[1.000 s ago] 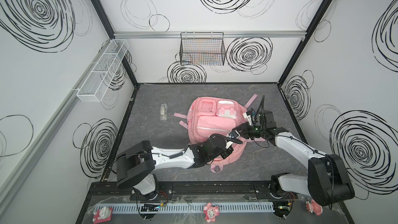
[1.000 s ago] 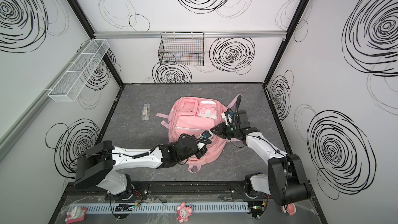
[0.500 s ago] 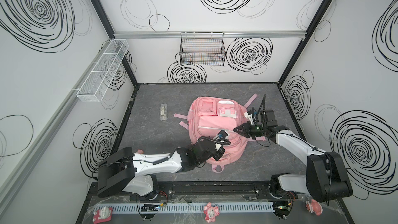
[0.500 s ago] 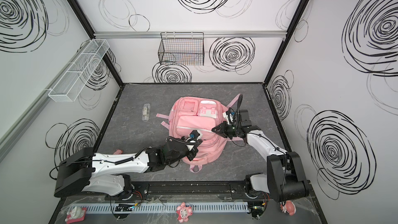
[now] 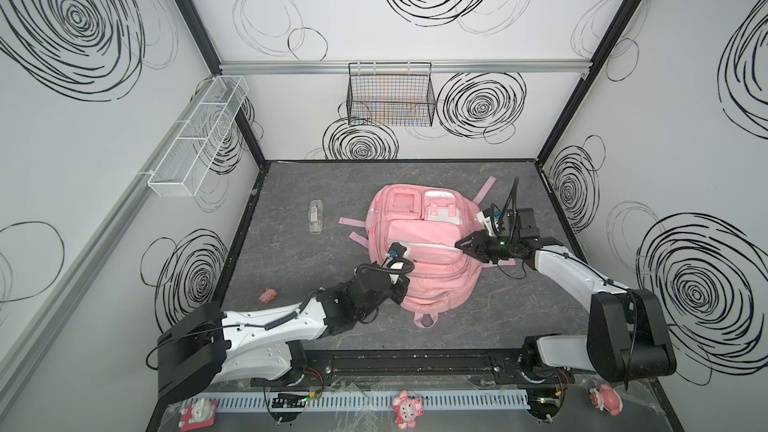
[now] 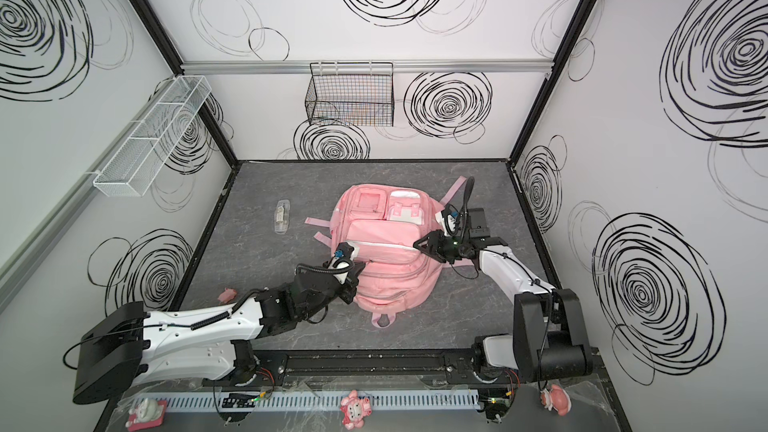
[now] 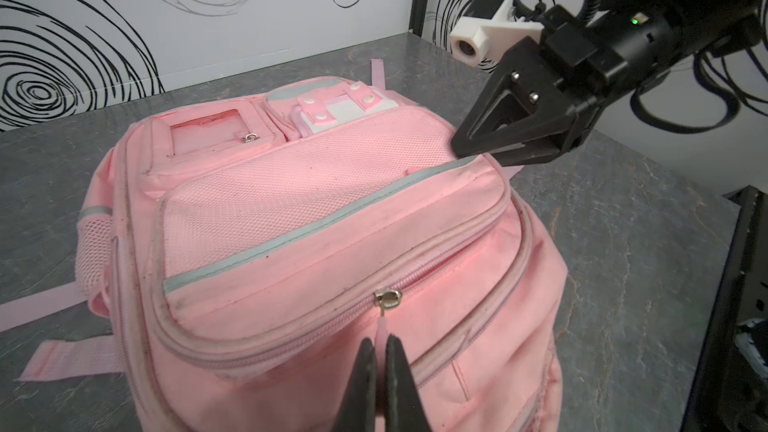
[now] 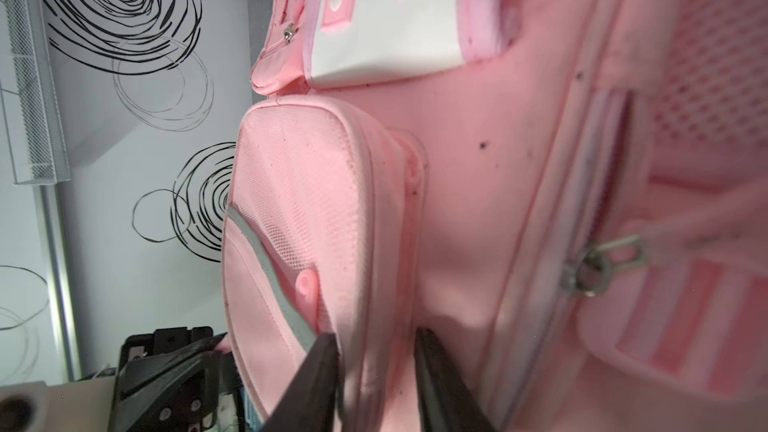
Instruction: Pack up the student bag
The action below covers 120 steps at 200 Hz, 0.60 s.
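Lower left in a top view, a pink scrap (image 5: 268, 295), too small to name. Left wrist view: the zipper tab (image 7: 381, 326) ends hidden inside the left gripper (image 7: 380, 342), whose fingers are cropped by the frame edge.

The student bag (image 5: 424, 238) in front of me is a pink fabric backpack. It lies flat on its back near the middle of the grey tabletop (image 5: 519, 309), front face up. Its top loop (image 5: 427, 320) points toward me and the straps (image 5: 351, 221) splay out at the sides. Two small pockets sit at the far end, one with a white flap (image 7: 345, 112). A pale reflective stripe (image 7: 291, 234) crosses the mesh front pocket, whose zip is partly open, with its pink zip pull (image 7: 381, 328) drawn my way.
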### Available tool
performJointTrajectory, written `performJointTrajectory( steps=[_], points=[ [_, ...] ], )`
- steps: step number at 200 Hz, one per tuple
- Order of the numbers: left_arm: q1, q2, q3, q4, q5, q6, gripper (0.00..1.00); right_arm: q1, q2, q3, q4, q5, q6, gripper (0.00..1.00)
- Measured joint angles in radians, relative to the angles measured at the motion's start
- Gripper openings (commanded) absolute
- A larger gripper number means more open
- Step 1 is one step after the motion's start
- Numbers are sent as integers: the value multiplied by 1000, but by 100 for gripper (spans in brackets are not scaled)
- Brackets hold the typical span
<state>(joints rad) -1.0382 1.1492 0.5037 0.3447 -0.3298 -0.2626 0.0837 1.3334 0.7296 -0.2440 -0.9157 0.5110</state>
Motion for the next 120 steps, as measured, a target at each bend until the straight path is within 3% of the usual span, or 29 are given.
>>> performJointTrajectory(
  steps=[20,56,78,98,120],
  points=[
    [7,-3,0,1,18,-3,0,10,-34,57,-54,90,-45,65],
    [6,-3,14,2,62,3,0,98,-212,99,-101,303,-179,64],
    [6,-8,27,0,71,19,0,261,-344,68,-40,391,-286,68],
    [6,-26,32,-6,72,38,0,454,-449,-22,60,446,-398,78],
    [12,-45,36,-24,76,61,0,630,-493,-113,140,512,-524,79]
  ],
)
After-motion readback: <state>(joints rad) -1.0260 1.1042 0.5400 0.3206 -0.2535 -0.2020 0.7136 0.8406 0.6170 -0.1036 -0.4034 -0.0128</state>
